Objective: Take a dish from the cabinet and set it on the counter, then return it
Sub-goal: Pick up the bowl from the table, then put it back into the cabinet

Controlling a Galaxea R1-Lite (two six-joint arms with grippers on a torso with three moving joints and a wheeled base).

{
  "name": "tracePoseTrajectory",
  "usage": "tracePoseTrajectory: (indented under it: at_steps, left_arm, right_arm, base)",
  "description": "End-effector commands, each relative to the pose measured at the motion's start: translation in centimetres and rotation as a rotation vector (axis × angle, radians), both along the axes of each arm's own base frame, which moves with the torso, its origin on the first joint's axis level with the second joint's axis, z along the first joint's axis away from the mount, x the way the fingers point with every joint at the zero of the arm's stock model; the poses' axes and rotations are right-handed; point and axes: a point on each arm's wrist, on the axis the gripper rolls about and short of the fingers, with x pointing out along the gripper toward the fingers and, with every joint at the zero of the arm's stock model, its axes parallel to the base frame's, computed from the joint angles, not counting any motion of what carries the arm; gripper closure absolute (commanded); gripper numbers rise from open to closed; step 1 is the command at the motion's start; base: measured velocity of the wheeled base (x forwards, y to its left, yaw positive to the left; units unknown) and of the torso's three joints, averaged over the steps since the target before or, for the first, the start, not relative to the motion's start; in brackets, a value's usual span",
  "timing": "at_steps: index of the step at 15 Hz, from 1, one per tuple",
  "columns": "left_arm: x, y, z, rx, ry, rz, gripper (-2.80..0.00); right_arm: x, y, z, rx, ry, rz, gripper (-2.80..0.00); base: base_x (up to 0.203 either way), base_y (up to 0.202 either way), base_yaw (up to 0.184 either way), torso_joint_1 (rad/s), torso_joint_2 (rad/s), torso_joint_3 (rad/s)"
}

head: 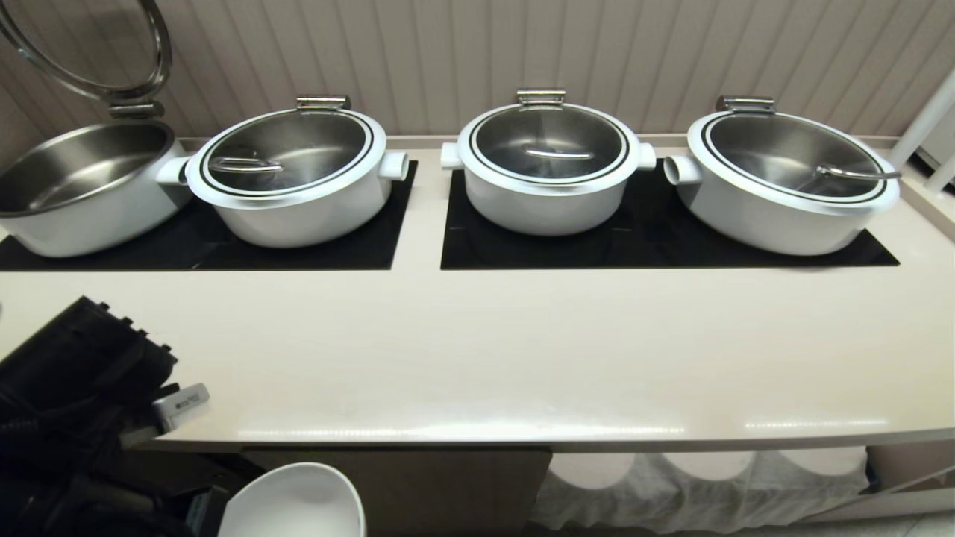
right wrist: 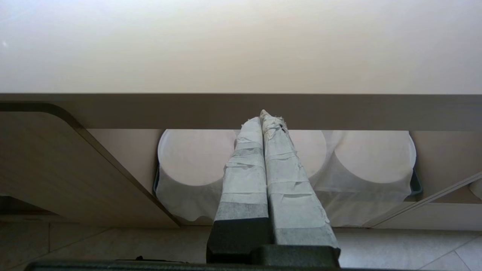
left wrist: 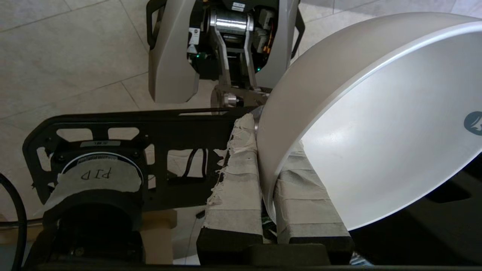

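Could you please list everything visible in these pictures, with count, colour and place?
bowl: one, white, below the counter's front edge, held by its rim
counter: one, cream, across the head view
pots: four, white; three lidded, the leftmost open
black glass panels: two, under the pots
plates: white, cloth-draped, on the cabinet shelf; count unclear
cabinet door: one, beige, open
left pincer: shut on the bowl's rim
right pincer: shut, empty, facing the shelf
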Motion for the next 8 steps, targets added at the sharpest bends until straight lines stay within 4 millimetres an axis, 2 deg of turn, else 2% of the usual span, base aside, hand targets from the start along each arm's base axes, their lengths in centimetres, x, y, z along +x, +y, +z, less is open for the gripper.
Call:
tracePoseTrajectory:
  at_steps: [1, 5, 8]
  left_arm:
    - [-1.3, 0.6, -0.3, 0.001, -0.003, -0.004, 0.00]
    - [-2.5, 1.3, -0.9, 0.008, -0.004, -0.003, 0.00]
    - [-2.6, 1.4, -1.2, 0.017, 0.002, -0.002, 0.00]
  right_arm:
    - [0.0, 0.0, 0.0, 0.001, 0.000, 0.000, 0.00]
    - [0.0, 0.0, 0.0, 0.000, -0.001, 0.001, 0.00]
    - [0.0, 0.0, 0.0, 0.000, -0.001, 0.000, 0.00]
  base:
    - [0.000, 0.000, 0.000, 0.000, 0.00, 0.000]
    - [0.000, 0.000, 0.000, 0.000, 0.00, 0.000]
    - [0.000, 0.000, 0.000, 0.000, 0.00, 0.000]
